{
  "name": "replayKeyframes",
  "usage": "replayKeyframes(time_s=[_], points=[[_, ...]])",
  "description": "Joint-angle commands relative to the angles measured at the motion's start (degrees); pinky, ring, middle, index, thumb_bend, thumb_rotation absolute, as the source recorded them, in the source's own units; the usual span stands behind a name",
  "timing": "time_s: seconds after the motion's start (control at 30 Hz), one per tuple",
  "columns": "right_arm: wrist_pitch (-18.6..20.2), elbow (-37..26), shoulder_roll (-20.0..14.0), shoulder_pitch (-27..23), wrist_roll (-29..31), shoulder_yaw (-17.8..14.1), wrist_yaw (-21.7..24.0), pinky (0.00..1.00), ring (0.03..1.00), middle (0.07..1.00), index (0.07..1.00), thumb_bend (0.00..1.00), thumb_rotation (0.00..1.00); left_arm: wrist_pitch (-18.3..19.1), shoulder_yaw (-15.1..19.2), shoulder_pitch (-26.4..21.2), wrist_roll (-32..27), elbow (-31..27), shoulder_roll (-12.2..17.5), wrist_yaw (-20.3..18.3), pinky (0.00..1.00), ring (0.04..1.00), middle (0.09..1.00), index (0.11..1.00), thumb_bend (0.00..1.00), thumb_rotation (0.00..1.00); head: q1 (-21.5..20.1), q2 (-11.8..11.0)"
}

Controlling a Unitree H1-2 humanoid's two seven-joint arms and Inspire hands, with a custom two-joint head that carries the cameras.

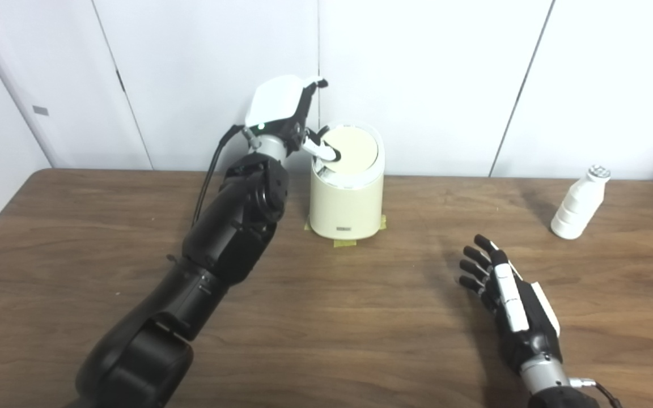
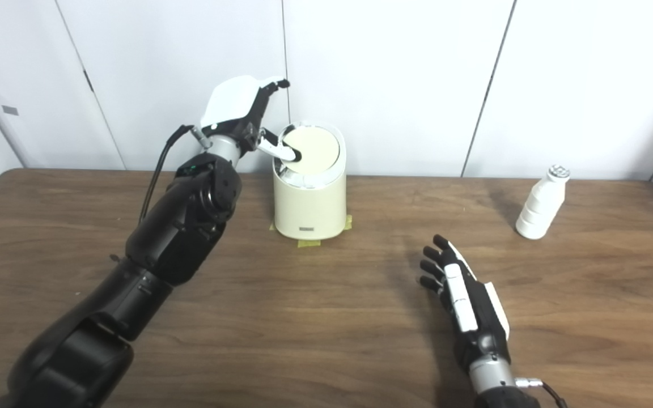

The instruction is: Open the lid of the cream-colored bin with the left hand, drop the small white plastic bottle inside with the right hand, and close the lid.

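bottle stands far right of bin — right hand between.

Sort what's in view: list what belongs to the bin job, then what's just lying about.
Job: bin, its lid, bottle, left hand at the lid, right hand open over the table.
Lying about: nothing loose; only the table and yellow tape under the bin.

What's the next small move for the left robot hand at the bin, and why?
Probably press down on the lid's near-left edge to tip it open. The left robot hand has one finger on the lid, which looks barely tilted on the bin; the bottle stands untouched and the right robot hand is empty.
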Motion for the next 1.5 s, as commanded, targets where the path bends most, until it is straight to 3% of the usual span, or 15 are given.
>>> replayKeyframes(time_s=[0.0, 0.2, 0.4, 0.67, 0.87, 0.97, 1.2, 1.47], points=[[-0.95, -2.07, 0.2, -1.84, -0.07, 0.3, 0.36, 0.84, 0.866, 0.879, 0.904, 0.57, 0.93, -0.71, -1.4, -4.94, 2.33, 0.01, 1.08, -1.54, 0.78, 0.854, 0.866, 0.894, 0.93, 0.0, -0.01, -0.06], [-0.5, -2.48, 0.52, -1.95, -0.48, 0.73, -0.03, 0.84, 0.866, 0.878, 0.901, 0.57, 0.92, -2.16, -5.31, -8.46, 6.23, 2.48, 2.78, -3.92, 0.71, 0.81, 0.836, 0.887, 0.98, 0.0, 0.02, -0.23], [-0.65, -2.14, 0.55, -2.24, -0.45, 0.78, -0.1, 0.85, 0.866, 0.881, 0.904, 0.56, 0.93, -3.77, -6.69, -10.23, 7.94, 4.27, 3.06, -5.39, 0.74, 0.844, 0.859, 0.889, 1.0, 0.0, -0.07, -0.48], [-0.98, -2.07, 0.69, -2.39, -0.6, 0.96, -0.21, 0.84, 0.856, 0.878, 0.903, 0.6, 0.93, -3.48, -8.14, -11.09, 9.49, 5.21, 2.77, -8.18, 0.69, 0.814, 0.849, 0.893, 1.0, 0.01, -0.13, -0.8], [-1.28, -2.23, 0.94, -2.25, -0.86, 1.15, -0.36, 0.84, 0.855, 0.878, 0.905, 0.6, 0.93, -3.21, -8.72, -11.6, 10.4, 6.54, 2.26, -9.6, 0.73, 0.839, 0.858, 0.9, 1.0, 0.02, -0.68, -0.9], [-1.13, -2.44, 1.2, -2.27, -0.79, 1.05, -0.49, 0.83, 0.855, 0.878, 0.906, 0.6, 0.93, -3.01, -9.55, -11.76, 11.17, 6.78, 2.01, -10.41, 0.81, 0.878, 0.883, 0.912, 1.0, 0.03, -0.9, -0.86], [-0.73, -3.12, 1.83, -2.2, -0.84, 0.79, -0.97, 0.82, 0.85, 0.874, 0.904, 0.59, 0.92, -3.82, -10.91, -11.35, 12.34, 8.41, 1.16, -9.59, 0.77, 0.831, 0.849, 0.905, 1.0, 0.04, -1.43, -0.68], [-1.06, -3.07, 1.96, -2.34, -0.54, 0.41, -1.0, 0.8, 0.845, 0.875, 0.907, 0.59, 0.91, -3.71, -11.83, -10.59, 13.19, 8.59, 0.33, -9.46, 0.85, 0.877, 0.867, 0.904, 1.0, 0.05, -1.49, -0.82]])
